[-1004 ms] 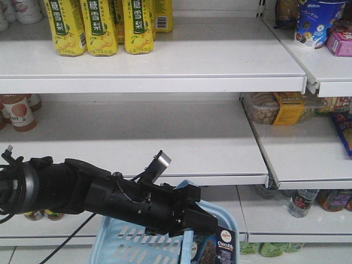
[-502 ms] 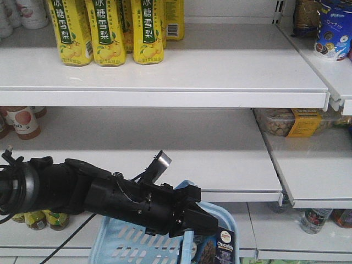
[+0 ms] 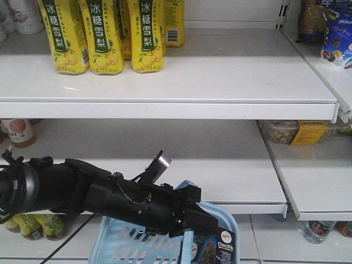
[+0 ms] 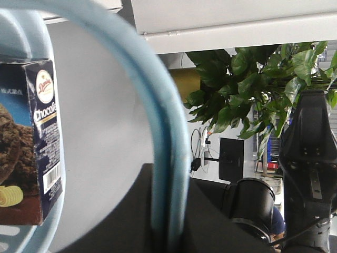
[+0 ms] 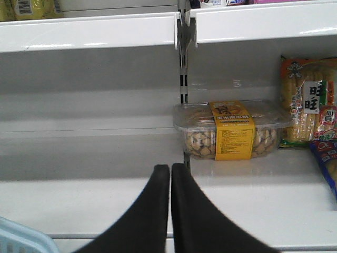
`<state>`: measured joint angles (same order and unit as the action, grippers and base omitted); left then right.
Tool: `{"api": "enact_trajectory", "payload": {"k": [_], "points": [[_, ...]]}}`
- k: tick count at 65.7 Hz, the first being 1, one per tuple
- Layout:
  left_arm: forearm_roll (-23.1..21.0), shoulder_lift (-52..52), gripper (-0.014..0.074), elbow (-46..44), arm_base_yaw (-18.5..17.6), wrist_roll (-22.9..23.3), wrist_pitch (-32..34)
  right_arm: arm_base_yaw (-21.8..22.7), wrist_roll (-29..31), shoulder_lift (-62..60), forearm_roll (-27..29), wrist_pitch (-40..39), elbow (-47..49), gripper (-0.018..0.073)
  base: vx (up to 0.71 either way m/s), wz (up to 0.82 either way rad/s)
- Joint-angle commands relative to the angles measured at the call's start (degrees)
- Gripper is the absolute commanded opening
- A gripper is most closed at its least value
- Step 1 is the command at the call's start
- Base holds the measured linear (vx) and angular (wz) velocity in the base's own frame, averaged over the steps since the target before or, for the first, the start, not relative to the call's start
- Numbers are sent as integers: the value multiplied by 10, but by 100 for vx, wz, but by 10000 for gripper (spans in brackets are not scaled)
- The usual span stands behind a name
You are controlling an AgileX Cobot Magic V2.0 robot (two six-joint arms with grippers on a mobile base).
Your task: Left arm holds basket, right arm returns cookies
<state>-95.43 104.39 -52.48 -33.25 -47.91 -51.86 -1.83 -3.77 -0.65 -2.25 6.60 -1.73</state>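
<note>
1. Shelving: white store racks fill the front view; yellow drink bottles stand on the upper board; the middle shelf is bare except for jars at its left end; a clear tub of snacks with a yellow label sits in the next bay to the right.
2. Basket: light blue, slotted sides, low in the front view below the middle shelf; its handle arcs across my left wrist camera.
3. Left arm: black and cabled, reaching in from the left; left gripper is clamped on the handle and carries the basket.
4. Cookie box: dark navy, "Choco..." lettering, upright inside the basket against its right-hand wall, just beside the left gripper; not yet lifted.
5. Right gripper: the two black fingers are pressed together with nothing between them; it points at the shelf edge, with the basket rim at the lower left of its view.
6. Step in hand, my reading: the holding half is done, the return half not begun; the box has yet to be picked.
7. Next move calls for spreading the right fingers, bringing them down over the box top clear of the handle and left gripper, closing on its narrow faces, then lifting it straight up and out; likely risk: snagging the handle.
</note>
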Motion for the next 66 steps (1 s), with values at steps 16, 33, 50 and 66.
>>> {"api": "enact_trajectory", "payload": {"k": [16, 33, 50, 66], "points": [[-37, -33, -6, -14, 0, -5, -41, -1, 0, -6, -4, -44, 1, -8, 6, -1], [-37, -33, -6, -14, 0, -5, -41, -1, 0, -6, -4, -44, 1, -8, 5, 0], [-37, -33, -6, -14, 0, -5, -41, -1, 0, -6, -4, -44, 1, -8, 1, 1], [-37, -33, -6, -14, 0, -5, -41, -1, 0, -6, -4, -44, 1, -8, 0, 0]]}}
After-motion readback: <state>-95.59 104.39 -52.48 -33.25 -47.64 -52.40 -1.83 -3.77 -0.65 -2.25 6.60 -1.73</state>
